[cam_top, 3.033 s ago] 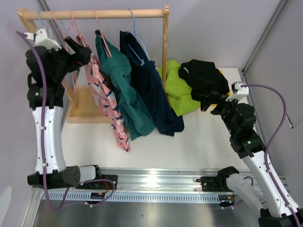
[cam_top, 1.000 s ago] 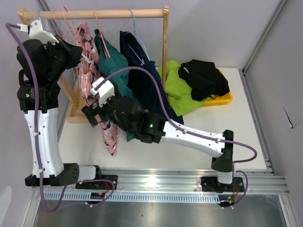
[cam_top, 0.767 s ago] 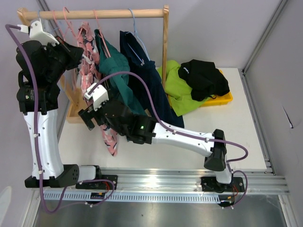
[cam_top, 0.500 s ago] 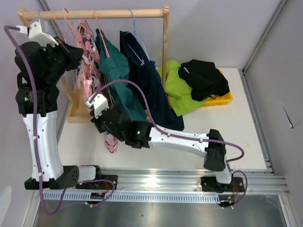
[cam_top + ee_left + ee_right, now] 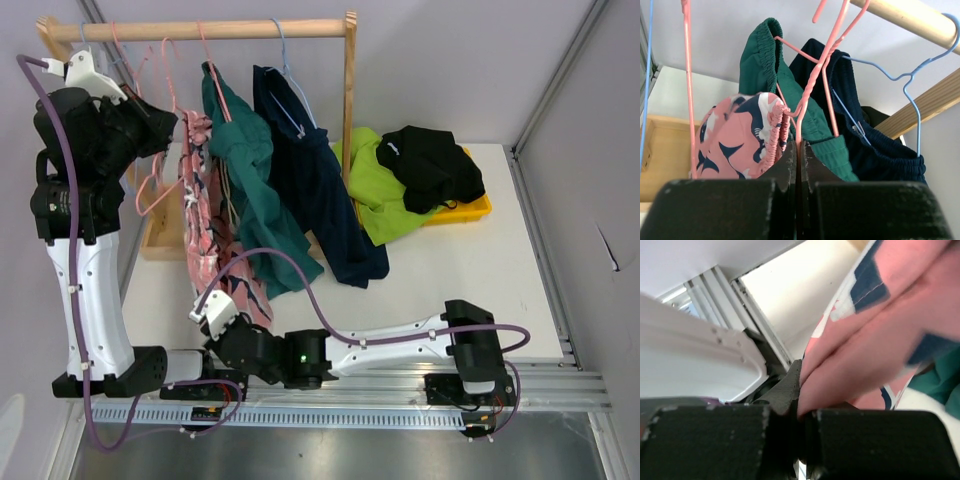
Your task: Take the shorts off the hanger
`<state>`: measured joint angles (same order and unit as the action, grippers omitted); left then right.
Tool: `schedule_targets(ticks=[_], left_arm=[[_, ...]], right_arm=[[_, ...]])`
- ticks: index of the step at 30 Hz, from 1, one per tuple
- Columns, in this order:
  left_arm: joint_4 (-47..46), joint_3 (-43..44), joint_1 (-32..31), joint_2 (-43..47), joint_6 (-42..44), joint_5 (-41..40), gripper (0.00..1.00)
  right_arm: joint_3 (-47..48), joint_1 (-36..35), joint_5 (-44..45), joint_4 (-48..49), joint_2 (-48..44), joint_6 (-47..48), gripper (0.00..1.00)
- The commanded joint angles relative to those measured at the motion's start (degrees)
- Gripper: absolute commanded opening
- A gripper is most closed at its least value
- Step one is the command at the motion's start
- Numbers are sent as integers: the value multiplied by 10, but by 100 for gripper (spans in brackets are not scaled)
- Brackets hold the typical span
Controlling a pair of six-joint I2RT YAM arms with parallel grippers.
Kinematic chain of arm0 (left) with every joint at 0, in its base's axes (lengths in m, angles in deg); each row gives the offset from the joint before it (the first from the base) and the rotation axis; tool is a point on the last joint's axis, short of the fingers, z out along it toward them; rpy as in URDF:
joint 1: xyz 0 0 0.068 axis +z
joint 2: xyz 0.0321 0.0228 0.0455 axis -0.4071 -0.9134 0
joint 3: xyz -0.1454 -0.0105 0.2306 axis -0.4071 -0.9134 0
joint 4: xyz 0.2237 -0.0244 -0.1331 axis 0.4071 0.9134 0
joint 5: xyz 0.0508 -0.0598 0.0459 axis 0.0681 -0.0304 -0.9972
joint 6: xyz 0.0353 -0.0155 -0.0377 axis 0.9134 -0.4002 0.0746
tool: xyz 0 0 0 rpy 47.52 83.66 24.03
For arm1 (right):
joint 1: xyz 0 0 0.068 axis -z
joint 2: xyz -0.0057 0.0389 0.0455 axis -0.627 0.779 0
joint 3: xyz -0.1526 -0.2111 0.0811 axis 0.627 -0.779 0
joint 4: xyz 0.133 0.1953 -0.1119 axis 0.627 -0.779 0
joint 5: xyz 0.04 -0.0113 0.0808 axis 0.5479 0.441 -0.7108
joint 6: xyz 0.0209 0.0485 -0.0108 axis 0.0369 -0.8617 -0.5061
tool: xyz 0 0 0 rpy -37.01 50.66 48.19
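The pink patterned shorts (image 5: pixel 205 215) hang stretched from the pink hanger (image 5: pixel 152 190) down toward the near table edge. My left gripper (image 5: pixel 165 118) is up by the rack, shut on that hanger's wire. In the left wrist view the hanger (image 5: pixel 805 100) runs up from between the left gripper (image 5: pixel 799 150) jaws, with the shorts' waistband (image 5: pixel 740 132) bunched to the left. My right gripper (image 5: pixel 232 312) is low at the front, shut on the shorts' lower end. The right wrist view shows the pink fabric (image 5: pixel 880 340) pinched in the right gripper (image 5: pixel 802 385).
The wooden rack rail (image 5: pixel 200 30) also carries green shorts (image 5: pixel 250 170) and navy shorts (image 5: pixel 320 190) on a blue hanger (image 5: pixel 910 85). A wooden base tray (image 5: pixel 165 240) sits under the rack. Lime (image 5: pixel 375 195) and black clothes (image 5: pixel 430 160) lie on a yellow tray (image 5: pixel 478 210) at the right.
My right gripper has shut on the shorts' lower end and swung down toward the near edge, pulling them long and taut. The left gripper has kept its hold on the hanger.
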<state>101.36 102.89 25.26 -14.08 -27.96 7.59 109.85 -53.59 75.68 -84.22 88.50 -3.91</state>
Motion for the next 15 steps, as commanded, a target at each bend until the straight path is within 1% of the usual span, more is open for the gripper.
schedule_targets(ticks=[1,5,7,8,10,11,12,13,14,15], left_arm=[[-103,31,-3,-5,16,-18,0],[-95,14,-2,10,11,-13,0],[-90,-9,-2,37,6,-12,0],[-85,-19,-3,49,-2,-10,0],[-79,-73,-3,96,-17,-6,0],[-66,-101,-2,110,-22,-5,0],[-60,-133,-2,142,-29,-4,0],[-57,-145,-2,159,-32,-2,0],[-47,-177,-2,173,-36,-2,0],[-43,-191,-3,188,-42,-5,0]], right_arm=[[-1,-12,1,-17,4,-32,0],[27,6,3,-12,9,-9,0],[45,24,-1,-13,13,18,0],[72,48,-3,-13,14,28,0],[110,75,-19,-23,28,62,0],[161,105,-30,-32,36,72,0],[189,120,-37,-40,53,82,0],[218,134,-44,-62,63,95,0],[278,164,-59,-75,74,99,0],[310,177,-68,-88,86,102,0]])
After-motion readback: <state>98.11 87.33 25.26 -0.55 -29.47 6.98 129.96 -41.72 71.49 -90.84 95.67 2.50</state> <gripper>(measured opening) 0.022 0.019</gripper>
